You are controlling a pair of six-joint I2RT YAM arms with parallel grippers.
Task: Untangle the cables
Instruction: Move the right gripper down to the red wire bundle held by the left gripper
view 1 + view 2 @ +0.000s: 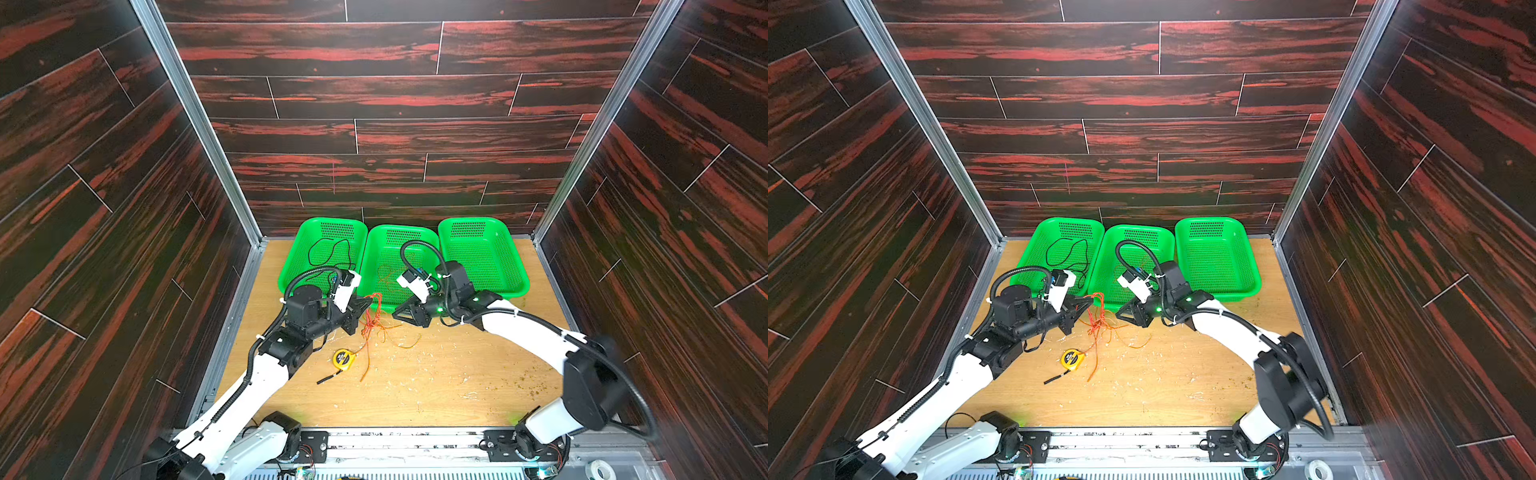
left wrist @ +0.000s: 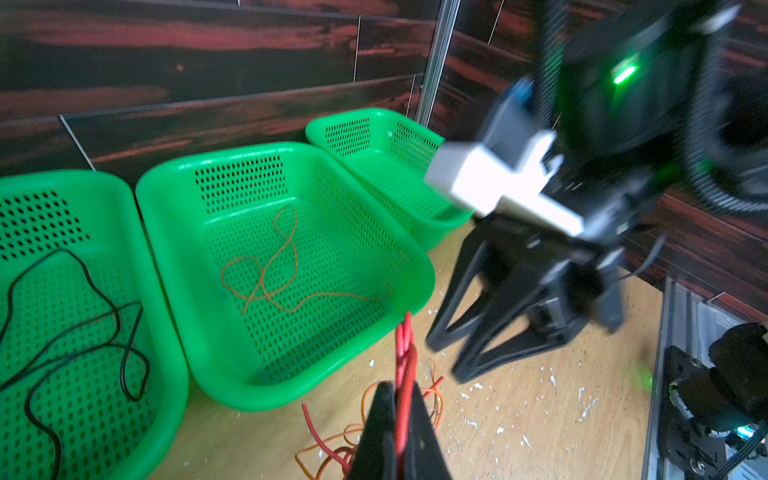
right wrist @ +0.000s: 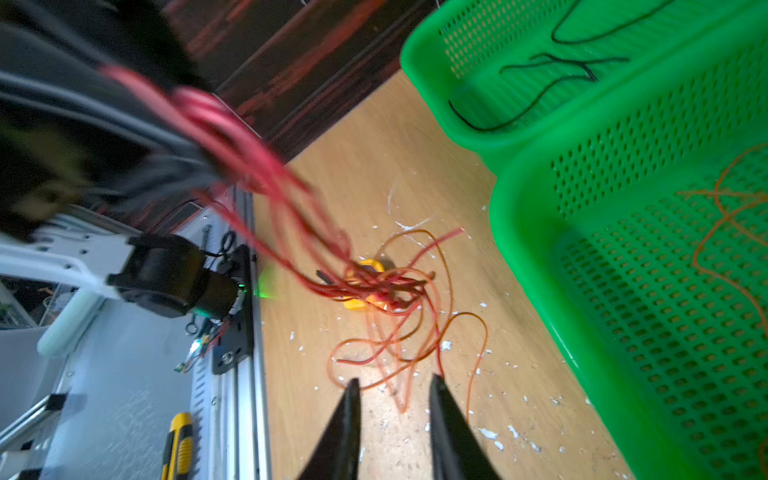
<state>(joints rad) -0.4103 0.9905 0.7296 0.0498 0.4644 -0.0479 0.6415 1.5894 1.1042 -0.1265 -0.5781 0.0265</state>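
A: Edges, left to right?

B: Leftmost, a thin black cable (image 1: 332, 253) loops inside the left green mesh plastic basket (image 1: 332, 220). The left end effector (image 2: 401, 390) clamps the thin red cable (image 2: 405, 345) just before the middle basket (image 2: 424, 274) front rim, with orange strands (image 3: 482, 326) tangled below. The right end effector (image 3: 392, 382) hovers beside the tangle, jaws apart. Open wooden worktop (image 1: 436, 386) lies to the right.
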